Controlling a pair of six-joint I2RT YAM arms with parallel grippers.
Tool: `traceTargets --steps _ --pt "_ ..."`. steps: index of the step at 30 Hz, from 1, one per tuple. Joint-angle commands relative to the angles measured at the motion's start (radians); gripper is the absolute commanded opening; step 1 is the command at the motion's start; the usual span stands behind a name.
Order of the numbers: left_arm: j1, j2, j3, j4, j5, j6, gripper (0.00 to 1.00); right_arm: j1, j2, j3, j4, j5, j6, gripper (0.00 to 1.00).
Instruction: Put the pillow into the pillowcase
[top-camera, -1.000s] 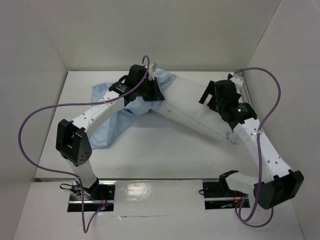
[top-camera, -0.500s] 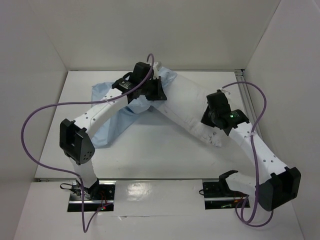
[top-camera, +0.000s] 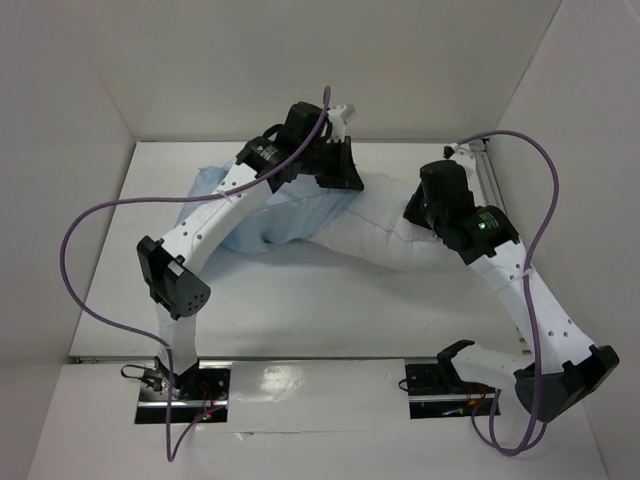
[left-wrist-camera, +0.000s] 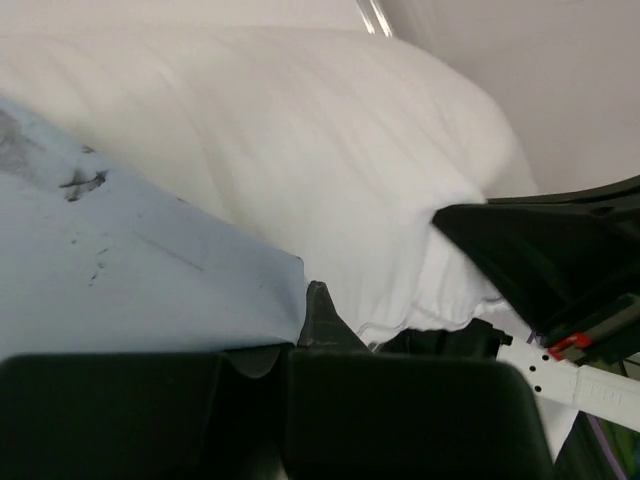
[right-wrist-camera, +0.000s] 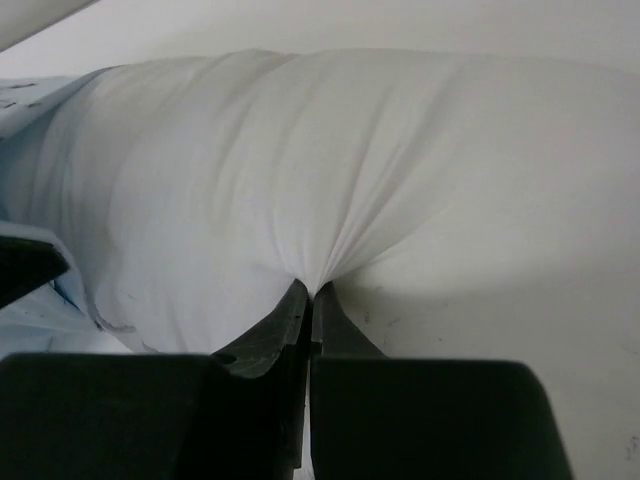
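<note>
The white pillow (top-camera: 385, 240) lies slantwise across the middle of the table, its left end tucked inside the light blue pillowcase (top-camera: 255, 215). My left gripper (top-camera: 340, 178) is shut on the pillowcase's open hem above the pillow. In the left wrist view the blue pillowcase (left-wrist-camera: 130, 270) is pinched at my left gripper (left-wrist-camera: 308, 300), with the pillow (left-wrist-camera: 300, 150) beyond it. My right gripper (top-camera: 418, 212) is shut on the pillow's right end. The right wrist view shows my right gripper (right-wrist-camera: 312, 292) pinching a fold of the pillow (right-wrist-camera: 350, 150), and the pillowcase (right-wrist-camera: 30, 110) at the left.
White walls close in the table at the back and on both sides. A metal rail (top-camera: 490, 170) runs along the right wall by the right arm. Purple cables (top-camera: 80, 225) loop off both arms. The black body of the right gripper (left-wrist-camera: 560, 250) shows close by in the left wrist view.
My right gripper went from open to shut on the pillow's end. My left gripper moved right and toward the back, dragging the pillowcase further over the pillow, which now lies flatter.
</note>
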Motion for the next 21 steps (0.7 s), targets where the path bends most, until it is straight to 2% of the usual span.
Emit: traceTargets --steps 1,4,7,10,12,14,18,21 --pt "-0.018 -0.171 0.0 0.094 0.095 -0.017 0.0 0.028 -0.106 0.015 0.086 -0.047 0.001 0.0" --pt "-0.029 -0.317 -0.141 0.037 -0.001 -0.006 0.0 0.028 -0.198 -0.045 -0.011 -0.037 -0.008 0.0" --pt "-0.084 -0.438 -0.241 -0.016 -0.097 -0.016 0.0 0.028 -0.283 -0.085 -0.08 -0.102 -0.008 0.0" --pt "-0.18 -0.512 -0.255 -0.101 -0.179 -0.037 0.0 0.028 -0.337 -0.055 -0.155 -0.152 -0.01 0.0" --pt "-0.258 -0.521 -0.219 -0.16 -0.243 -0.046 0.0 0.028 -0.372 -0.034 -0.234 -0.193 -0.001 0.0" --pt "-0.291 -0.531 -0.171 -0.239 -0.257 -0.065 0.0 0.028 -0.372 0.009 -0.327 -0.211 0.025 0.0" --pt "-0.282 -0.5 -0.134 -0.253 -0.217 -0.075 0.0 0.028 -0.334 0.061 -0.459 -0.23 0.088 0.0" --pt "-0.195 -0.385 -0.077 -0.263 -0.159 -0.02 0.0 0.028 -0.239 0.084 -0.505 -0.23 0.11 0.0"
